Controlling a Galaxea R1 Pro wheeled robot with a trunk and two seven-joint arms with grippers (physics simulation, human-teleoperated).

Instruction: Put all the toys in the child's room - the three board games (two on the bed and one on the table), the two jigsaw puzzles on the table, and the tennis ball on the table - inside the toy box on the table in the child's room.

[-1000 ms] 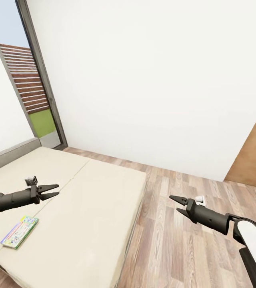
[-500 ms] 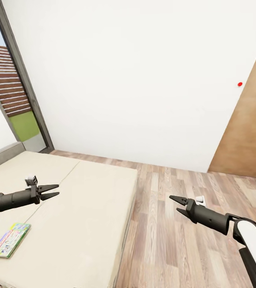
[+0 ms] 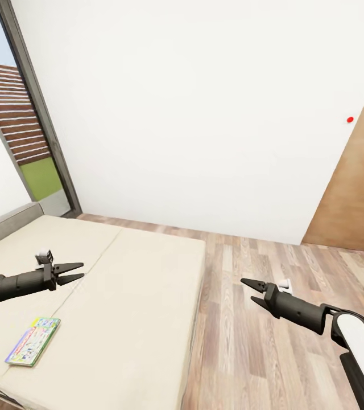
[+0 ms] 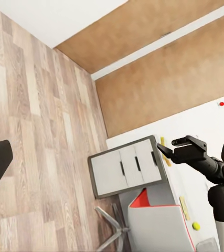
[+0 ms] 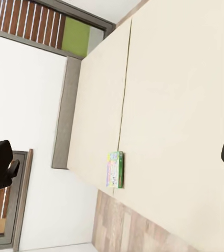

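Beige bed (image 3: pixel 119 296) with one board game (image 3: pixel 33 341) lying flat on it.
Left gripper (image 3: pixel 75 271) hovers just above-beyond the game, jaws apart; right gripper (image 3: pixel 249 291), also parted, hangs over wood floor (image 3: pixel 250 353).

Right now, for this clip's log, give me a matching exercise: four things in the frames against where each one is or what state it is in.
Things:
1. board game
2. left gripper
3. right gripper
4. tennis ball

Places or states:
A. jaws open, above the wood-plank floor
B. lying flat on the bed, near its edge
C. jaws open, above the mattress
D. on the white table top

Pairs: 1-B, 2-C, 3-A, 4-D
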